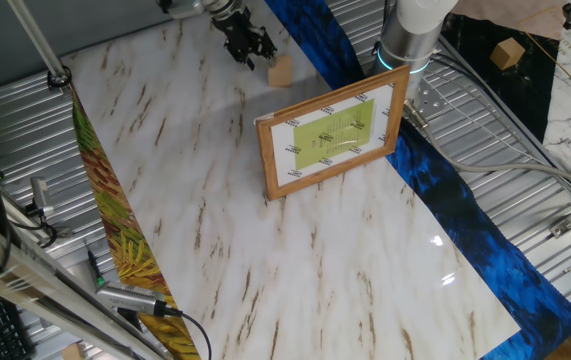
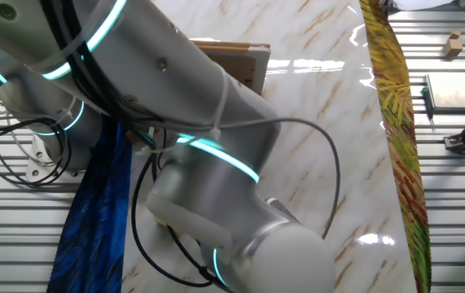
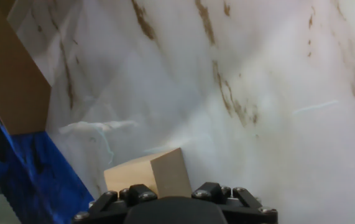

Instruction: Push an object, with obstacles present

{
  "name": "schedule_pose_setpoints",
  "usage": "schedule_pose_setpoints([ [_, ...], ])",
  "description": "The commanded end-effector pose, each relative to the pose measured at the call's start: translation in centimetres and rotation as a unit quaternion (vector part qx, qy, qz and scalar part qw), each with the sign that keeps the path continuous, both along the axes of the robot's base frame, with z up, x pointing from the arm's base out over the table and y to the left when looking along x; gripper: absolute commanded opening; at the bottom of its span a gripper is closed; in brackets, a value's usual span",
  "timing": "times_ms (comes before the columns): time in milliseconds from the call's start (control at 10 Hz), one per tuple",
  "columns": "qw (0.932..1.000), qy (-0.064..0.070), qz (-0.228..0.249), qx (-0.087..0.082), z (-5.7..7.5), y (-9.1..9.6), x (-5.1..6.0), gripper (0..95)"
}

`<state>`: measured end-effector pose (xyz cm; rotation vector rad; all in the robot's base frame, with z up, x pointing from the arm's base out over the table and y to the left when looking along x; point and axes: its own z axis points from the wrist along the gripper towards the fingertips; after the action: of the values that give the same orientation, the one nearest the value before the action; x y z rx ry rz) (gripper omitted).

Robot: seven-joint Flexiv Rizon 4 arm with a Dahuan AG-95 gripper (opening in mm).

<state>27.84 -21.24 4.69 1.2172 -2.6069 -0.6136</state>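
A small pale wooden block (image 1: 281,70) sits on the marble tabletop (image 1: 265,250) near its far edge. My black gripper (image 1: 250,50) hangs just to its left, close to or touching it. In the hand view the block (image 3: 146,175) lies directly ahead of the gripper (image 3: 174,200), seen between the two finger knuckles; the fingertips themselves do not show. A wooden picture frame (image 1: 330,135) with a green print stands upright right of the block, a short gap away. In the other fixed view the arm (image 2: 208,179) hides the block and the gripper.
A blue cloth (image 1: 465,220) runs along the table's right side and a leaf-patterned cloth (image 1: 115,230) along the left. The arm's base (image 1: 405,40) stands behind the frame. A second wooden block (image 1: 506,52) lies off the table at the top right. Cables and tools lie at the left.
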Motion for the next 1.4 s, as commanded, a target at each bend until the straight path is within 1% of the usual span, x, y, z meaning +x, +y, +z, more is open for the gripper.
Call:
schedule_pose_setpoints([
  [100, 1.0000, -0.006, 0.004, 0.004, 0.00, -0.32, -0.27, 57.0],
  [500, 0.9997, -0.016, 0.015, 0.009, -0.16, -0.14, -0.13, 57.0],
  [1400, 0.9994, -0.019, 0.026, 0.012, -0.09, -0.48, -0.39, 57.0],
])
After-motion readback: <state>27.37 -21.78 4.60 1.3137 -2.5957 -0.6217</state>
